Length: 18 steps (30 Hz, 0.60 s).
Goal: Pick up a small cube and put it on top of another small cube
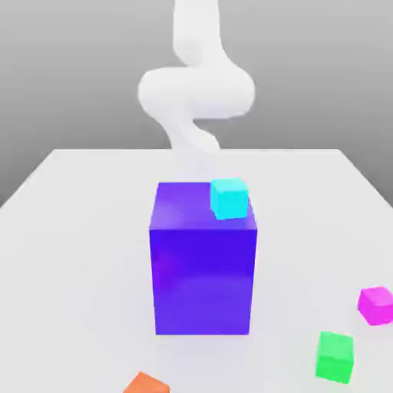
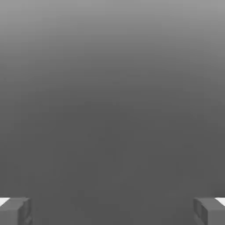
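Note:
The small magenta cube (image 1: 376, 305) lies on the white table (image 1: 69, 230) at the exterior view's right, near the front. The small green cube (image 1: 335, 356) sits just in front of it, a short gap between them. The white arm (image 1: 196, 92) rises behind the big blue-purple block (image 1: 203, 261), far from both cubes. In the hand view my gripper (image 2: 112, 211) is open, its two grey fingertips (image 2: 15, 211) set wide apart with nothing between them, facing plain grey background.
A big blue-purple block stands mid-table with a cyan cube (image 1: 229, 198) on its top, toward the exterior view's right. An orange cube (image 1: 146, 384) lies at the front edge, partly cut off.

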Motion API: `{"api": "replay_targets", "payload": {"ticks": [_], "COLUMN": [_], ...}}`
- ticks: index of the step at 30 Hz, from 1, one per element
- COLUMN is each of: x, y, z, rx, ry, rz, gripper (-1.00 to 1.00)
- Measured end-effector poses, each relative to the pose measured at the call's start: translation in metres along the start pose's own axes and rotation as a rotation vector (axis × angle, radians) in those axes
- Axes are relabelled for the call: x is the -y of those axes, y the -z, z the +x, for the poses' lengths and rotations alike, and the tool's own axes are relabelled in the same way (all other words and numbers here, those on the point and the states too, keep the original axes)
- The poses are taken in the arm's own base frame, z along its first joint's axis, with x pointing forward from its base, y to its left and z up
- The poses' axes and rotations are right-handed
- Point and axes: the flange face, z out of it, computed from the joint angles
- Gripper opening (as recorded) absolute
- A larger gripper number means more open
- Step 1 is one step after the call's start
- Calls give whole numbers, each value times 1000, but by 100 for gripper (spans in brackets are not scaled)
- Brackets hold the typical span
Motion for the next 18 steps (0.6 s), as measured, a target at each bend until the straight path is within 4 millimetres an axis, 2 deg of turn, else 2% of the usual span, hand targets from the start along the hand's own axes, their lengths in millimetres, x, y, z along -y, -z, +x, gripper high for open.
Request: {"api": "replay_targets", "payload": {"ticks": [4, 8, 13, 16, 18], "x": [28, 51, 66, 65, 64], "y": [-82, -154, -229, -267, -285], "z": [-39, -96, -187, -249, -298], "rx": [153, 291, 450, 539, 599], "ry": [222, 443, 727, 901, 1033], "rz": [4, 11, 23, 29, 41], "gripper": [0, 0, 0, 0, 0]}}
